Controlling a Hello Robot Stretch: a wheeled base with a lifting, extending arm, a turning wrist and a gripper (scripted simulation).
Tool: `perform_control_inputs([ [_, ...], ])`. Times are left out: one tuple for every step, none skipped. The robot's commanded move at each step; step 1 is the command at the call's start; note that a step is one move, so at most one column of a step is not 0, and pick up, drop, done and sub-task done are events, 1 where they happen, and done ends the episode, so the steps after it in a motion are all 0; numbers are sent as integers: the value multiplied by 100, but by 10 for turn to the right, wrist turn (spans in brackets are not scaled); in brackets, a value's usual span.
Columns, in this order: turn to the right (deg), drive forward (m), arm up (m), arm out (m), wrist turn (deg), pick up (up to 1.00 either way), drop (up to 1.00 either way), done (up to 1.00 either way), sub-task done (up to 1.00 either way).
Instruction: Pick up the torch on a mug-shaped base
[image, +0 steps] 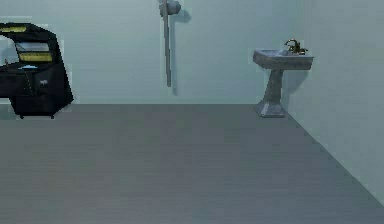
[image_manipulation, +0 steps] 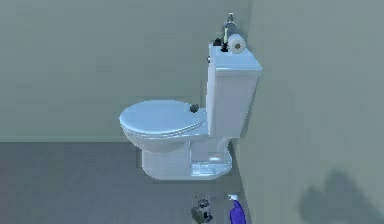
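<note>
Perhaps the torch (image_manipulation: 230, 24), slim and upright atop the toilet tank (image_manipulation: 232, 85) just beside a paper roll (image_manipulation: 239, 44), else the small grey thing (image_manipulation: 203, 210) on the floor (image_manipulation: 80, 185) near a blue bottle (image_manipulation: 237, 211); either way out on the reaching side, with no telling the gripper's state or hold

In the forward view the bare grey floor (image: 190, 165) is lying open through the middle, up to the far wall. A black shelving unit (image: 35, 75) is standing at the left edge, and a grey pedestal washbasin (image: 280, 75) is occupying the far right corner. In the arm side view a white ceramic toilet (image_manipulation: 185, 125) is blocking the corner, its cistern carrying a white paper roll (image_manipulation: 238, 44). By its foot a small grey cup-like object with a dark top (image_manipulation: 203, 211) and a blue-violet spray bottle (image_manipulation: 237, 210) are crowding the floor, just beside each other.
</note>
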Motion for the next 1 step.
perform_control_inputs([
  [0,0,16,0,0,0,0,0,0],
])
